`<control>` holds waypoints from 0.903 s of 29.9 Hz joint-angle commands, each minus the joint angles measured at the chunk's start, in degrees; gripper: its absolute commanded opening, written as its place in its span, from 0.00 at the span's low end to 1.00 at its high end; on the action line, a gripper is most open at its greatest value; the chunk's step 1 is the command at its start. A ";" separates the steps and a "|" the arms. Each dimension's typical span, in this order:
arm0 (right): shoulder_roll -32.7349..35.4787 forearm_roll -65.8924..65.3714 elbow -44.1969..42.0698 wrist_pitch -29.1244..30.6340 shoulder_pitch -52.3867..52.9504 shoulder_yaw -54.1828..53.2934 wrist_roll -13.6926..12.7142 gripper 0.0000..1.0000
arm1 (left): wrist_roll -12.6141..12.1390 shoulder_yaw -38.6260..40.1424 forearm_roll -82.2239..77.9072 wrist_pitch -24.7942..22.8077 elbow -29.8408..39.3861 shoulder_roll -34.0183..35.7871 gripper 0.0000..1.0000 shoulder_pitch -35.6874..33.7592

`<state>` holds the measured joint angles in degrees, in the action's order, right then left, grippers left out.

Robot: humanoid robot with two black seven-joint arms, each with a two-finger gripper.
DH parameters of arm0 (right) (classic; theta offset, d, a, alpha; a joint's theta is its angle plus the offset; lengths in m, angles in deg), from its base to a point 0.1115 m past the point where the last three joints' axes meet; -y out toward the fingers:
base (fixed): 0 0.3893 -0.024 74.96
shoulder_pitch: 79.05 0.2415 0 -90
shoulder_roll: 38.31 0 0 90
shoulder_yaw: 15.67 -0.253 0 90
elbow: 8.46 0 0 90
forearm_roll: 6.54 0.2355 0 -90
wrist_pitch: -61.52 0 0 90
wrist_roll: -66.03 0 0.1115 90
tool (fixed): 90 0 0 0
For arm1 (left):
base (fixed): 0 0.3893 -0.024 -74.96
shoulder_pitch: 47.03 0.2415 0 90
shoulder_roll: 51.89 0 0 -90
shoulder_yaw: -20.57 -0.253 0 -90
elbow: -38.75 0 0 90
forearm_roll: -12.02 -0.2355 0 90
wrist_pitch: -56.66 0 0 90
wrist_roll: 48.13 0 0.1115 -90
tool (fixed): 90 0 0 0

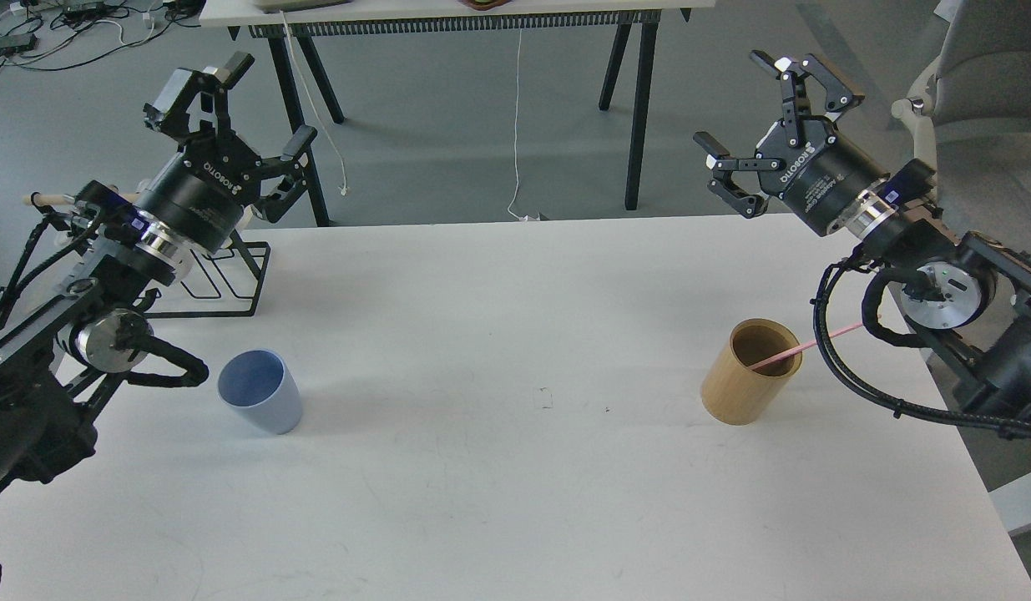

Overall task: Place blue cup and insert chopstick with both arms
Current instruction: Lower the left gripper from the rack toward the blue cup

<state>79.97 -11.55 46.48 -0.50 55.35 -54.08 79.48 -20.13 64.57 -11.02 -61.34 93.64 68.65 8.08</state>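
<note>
At the far left, your left gripper (pixel 231 125) hangs above the table's back-left corner with its fingers spread wide and nothing between them. Just behind and below it, a black wire rack (pixel 223 284) stands on the white table (pixel 515 467), partly hidden by the arm; a pale wooden rod (pixel 52 199) shows at the arm's left. In front of the rack, the blue cup (pixel 260 391) stands upright on the table, mouth up, apart from the rack and with open tabletop around it. Across a wide bare stretch to the right stands a tan wooden holder (pixel 750 371), upright. The pink chopstick (pixel 807 344) leans in it, its upper end slanting right over the rim toward the right arm's cables. Your right gripper (pixel 761 125) hangs above the back-right corner, fingers spread, holding nothing. Behind the table you see a second table (pixel 448 10) and, at far right, a grey chair (pixel 974 75).
</note>
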 commanded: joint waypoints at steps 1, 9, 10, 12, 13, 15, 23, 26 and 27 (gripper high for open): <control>-0.24 0.00 -0.01 0.01 -0.01 0.08 0.00 0.96 | 0.00 -0.23 0.10 0.00 0.57 0.83 1.00 0.26; -0.24 -0.09 -0.01 0.01 -0.01 0.17 -0.09 0.96 | 0.00 -0.41 -0.25 0.00 -0.22 3.47 1.00 0.35; -0.24 -0.18 -0.01 0.01 -0.01 0.26 -0.09 0.96 | 0.00 0.03 0.01 0.00 -0.31 3.38 1.00 0.35; -0.24 -0.18 -0.01 0.01 -0.01 0.43 -0.09 0.96 | 0.00 0.38 0.10 0.00 -0.31 3.30 1.00 0.01; -0.24 -0.18 -0.01 0.01 -0.01 0.43 -0.09 0.96 | 0.00 0.38 0.28 0.00 0.39 3.38 1.00 -0.09; -0.33 -0.26 -0.01 0.01 -0.01 0.52 -0.09 0.96 | 0.00 1.52 0.45 0.00 2.41 3.91 1.00 -0.17; -0.07 -0.26 0.17 0.01 -0.01 0.44 -0.09 0.96 | 0.00 6.10 -3.31 0.00 17.69 13.73 1.00 -0.61; 0.20 -0.26 0.26 0.01 -0.01 0.35 -0.09 0.96 | 0.00 1.28 -15.85 0.00 22.53 20.68 1.00 -2.80; 0.20 -0.26 0.26 0.01 -0.01 0.43 -0.09 0.96 | 0.00 -1.44 -20.07 0.00 23.33 22.70 1.00 -3.94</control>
<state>80.01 -11.81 46.68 -0.48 55.34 -53.62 79.35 -20.12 68.75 -19.94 -61.35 113.34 85.28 6.50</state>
